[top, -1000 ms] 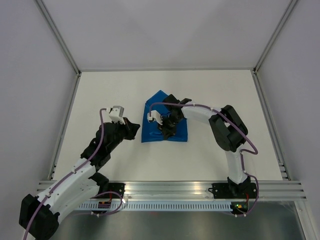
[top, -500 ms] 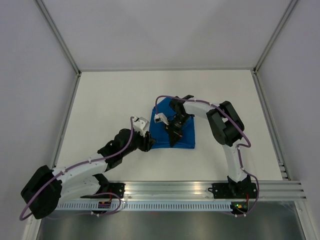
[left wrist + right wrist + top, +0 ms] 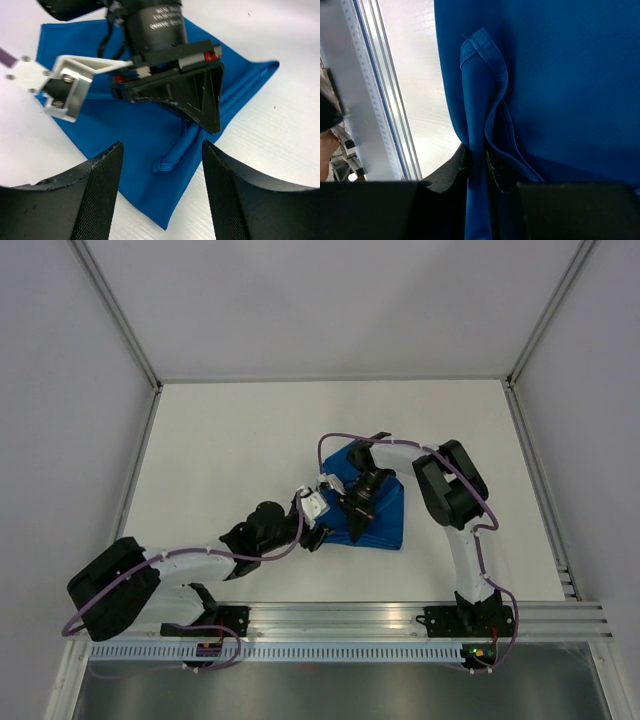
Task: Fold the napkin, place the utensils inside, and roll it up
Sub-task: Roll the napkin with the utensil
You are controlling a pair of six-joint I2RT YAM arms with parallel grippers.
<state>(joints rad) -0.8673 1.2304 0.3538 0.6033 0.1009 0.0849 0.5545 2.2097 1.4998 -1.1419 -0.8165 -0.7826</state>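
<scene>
Where the top view shows the white table [image 3: 230, 440], the napkin [image 3: 388, 515] lies flat right of centre, folded into a rough wedge, with both arms meeting over its left part.

**Right gripper.** The right gripper [image 3: 354, 522] stands over the napkin, pointing down at the cloth. In the right wrist view the right gripper [image 3: 476, 172] is closed to a narrow gap on a raised fold of the napkin [image 3: 560, 75]. The fold runs up between the two dark fingers [image 3: 445, 177] and ends in a stitched, hemmed corner. The rest of the cloth lies smooth to the right of the fold. A metal rail [image 3: 370, 100] and bare table show to the left.

**Left gripper.** The left gripper [image 3: 322, 533] sits at the left edge of the napkin, just beside the right gripper. In the left wrist view the left gripper [image 3: 160, 200] stands wide, and both fingers [image 3: 100, 200] are well apart with nothing clamped between them (only cloth and table show in the gap). Ahead of it, the right gripper [image 3: 192, 95] presses its tip onto the napkin [image 3: 115, 135]. A narrow ridge of cloth runs from that tip to a hemmed corner.

**Contact.** Whether the left fingers touch the cloth cannot be told.
</scene>
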